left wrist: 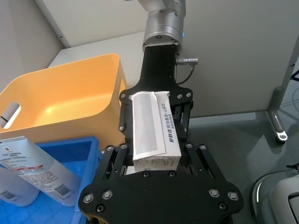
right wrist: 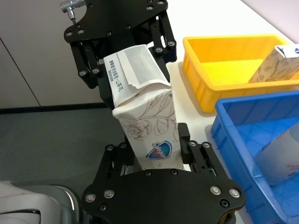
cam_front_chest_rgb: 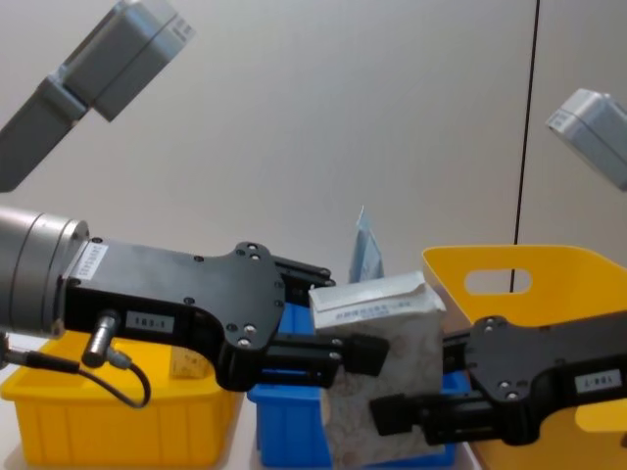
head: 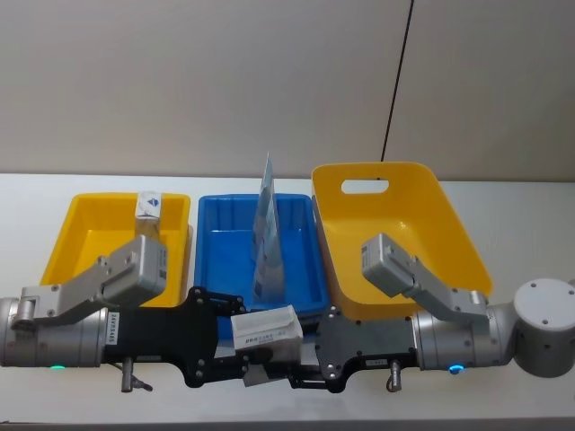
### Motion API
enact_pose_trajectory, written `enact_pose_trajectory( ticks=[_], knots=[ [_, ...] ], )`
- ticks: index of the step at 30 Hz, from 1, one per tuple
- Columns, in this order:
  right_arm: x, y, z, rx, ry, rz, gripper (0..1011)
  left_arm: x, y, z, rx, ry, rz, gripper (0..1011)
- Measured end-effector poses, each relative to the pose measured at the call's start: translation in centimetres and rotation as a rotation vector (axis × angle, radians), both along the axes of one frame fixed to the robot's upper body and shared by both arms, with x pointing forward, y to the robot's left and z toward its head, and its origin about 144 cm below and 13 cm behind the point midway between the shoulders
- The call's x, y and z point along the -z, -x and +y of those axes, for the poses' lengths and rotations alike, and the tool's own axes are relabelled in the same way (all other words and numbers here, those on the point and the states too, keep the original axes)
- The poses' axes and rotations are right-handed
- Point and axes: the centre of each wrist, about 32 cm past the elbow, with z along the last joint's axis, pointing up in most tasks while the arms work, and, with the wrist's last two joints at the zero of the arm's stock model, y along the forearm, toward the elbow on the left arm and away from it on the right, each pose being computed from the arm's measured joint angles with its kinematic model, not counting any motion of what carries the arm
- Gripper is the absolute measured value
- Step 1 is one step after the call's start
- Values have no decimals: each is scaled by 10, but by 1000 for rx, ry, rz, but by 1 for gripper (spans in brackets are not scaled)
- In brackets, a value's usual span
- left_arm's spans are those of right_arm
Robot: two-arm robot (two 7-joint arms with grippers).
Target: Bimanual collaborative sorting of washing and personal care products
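Observation:
A beige speckled pack [head: 265, 329] with a white top hangs in the air in front of the blue bin [head: 220, 242], off the table's front edge. My left gripper [head: 244, 345] comes in from the left and is shut on it. My right gripper [head: 296, 357] faces it from the right and is closing on the same pack [cam_front_chest_rgb: 377, 382], lower down. In the left wrist view the pack [left wrist: 152, 128] lies between both sets of fingers. Another pack [head: 149, 214] stands in the left yellow bin [head: 81, 233]. A light-blue pouch [head: 267, 229] stands upright in the blue bin.
A larger yellow bin [head: 404, 242] with a handle slot sits tilted at the right, close behind my right arm. The three bins stand side by side on the white table [head: 521, 193]. A black cable [head: 400, 72] hangs down the wall behind.

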Motion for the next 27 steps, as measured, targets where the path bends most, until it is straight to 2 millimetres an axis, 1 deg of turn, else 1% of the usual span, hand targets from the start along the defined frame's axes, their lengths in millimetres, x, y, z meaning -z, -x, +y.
enact_pose_trajectory(
  ticks=[1, 2, 5, 6, 8, 17, 27],
  knots=[
    [0, 0, 0, 0, 0, 0, 506, 0, 0, 0, 0, 0, 0, 446],
    [0, 0, 0, 0, 0, 0, 453, 0, 0, 0, 0, 0, 0, 446],
    [0, 0, 1, -1, 0, 0, 405, 0, 0, 0, 0, 0, 0, 446],
    [0, 0, 1, -1, 0, 1, 368, 0, 0, 0, 0, 0, 0, 446],
    [0, 0, 1, -2, 0, 1, 353, 0, 0, 0, 0, 0, 0, 446],
    [0, 0, 1, -1, -1, 2, 351, 0, 0, 0, 0, 0, 0, 446],
    [-1, 10, -5, 4, -16, 9, 349, 0, 0, 0, 3, 0, 1, 446]
  ],
)
